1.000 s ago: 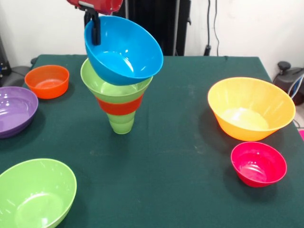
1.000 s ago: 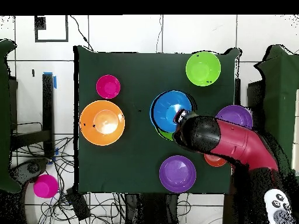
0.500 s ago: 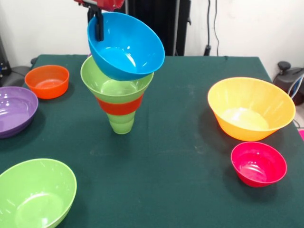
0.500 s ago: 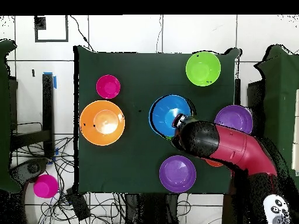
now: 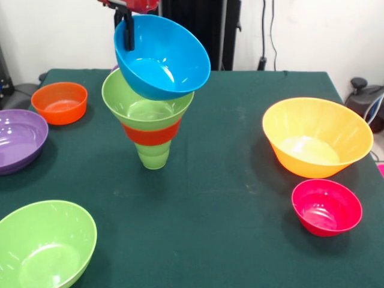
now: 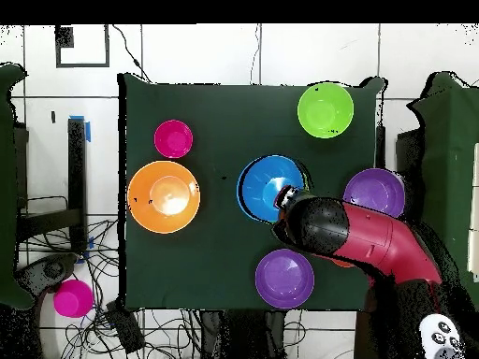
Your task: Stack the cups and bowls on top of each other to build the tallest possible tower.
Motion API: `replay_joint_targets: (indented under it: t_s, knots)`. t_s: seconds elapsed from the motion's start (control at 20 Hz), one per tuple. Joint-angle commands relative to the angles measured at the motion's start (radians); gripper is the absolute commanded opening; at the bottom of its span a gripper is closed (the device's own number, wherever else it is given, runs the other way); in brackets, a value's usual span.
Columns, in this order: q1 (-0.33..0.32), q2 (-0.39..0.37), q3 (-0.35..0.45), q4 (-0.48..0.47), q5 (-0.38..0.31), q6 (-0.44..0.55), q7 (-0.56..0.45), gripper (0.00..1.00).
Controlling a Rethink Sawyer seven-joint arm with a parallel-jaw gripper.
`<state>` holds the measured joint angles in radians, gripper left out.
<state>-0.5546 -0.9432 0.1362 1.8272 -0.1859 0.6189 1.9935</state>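
The tower stands mid-table: a light-green cup [image 5: 153,155] at the base, an orange-red bowl [image 5: 150,133] on it, and a lime-green bowl [image 5: 139,108] on top. A blue bowl [image 5: 165,60] hangs tilted over the green bowl's mouth, its open side facing the front. Whether its underside touches the green rim I cannot tell. My gripper [image 5: 126,43] is shut on the blue bowl's far-left rim, with one black finger [image 5: 128,33] inside the bowl. From overhead, the blue bowl [image 6: 269,187] hides most of the tower, and the gripper [image 6: 283,198] sits at its rim.
On the table are a small orange-red bowl [image 5: 59,102], a purple bowl [image 5: 18,139], a lime-green bowl [image 5: 45,246], a large orange bowl [image 5: 317,137] and a pink-red bowl [image 5: 327,207]. Overhead, another purple bowl [image 6: 284,278] lies beside the arm [image 6: 360,238].
The blue bowl has shifted slightly right in the front view, still tilted in the gripper's hold. The tower and the other bowls have not moved.
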Motion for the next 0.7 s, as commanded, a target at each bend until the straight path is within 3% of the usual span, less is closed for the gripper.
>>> replay_joint_targets:
  t_s: [0.05, 0.7]
  knots:
    - [0.015, 0.014, 0.092, 0.034, -0.080, -0.042, -0.095, 0.00]
    - [0.018, 0.034, 0.095, 0.010, -0.086, -0.045, -0.097, 0.00]
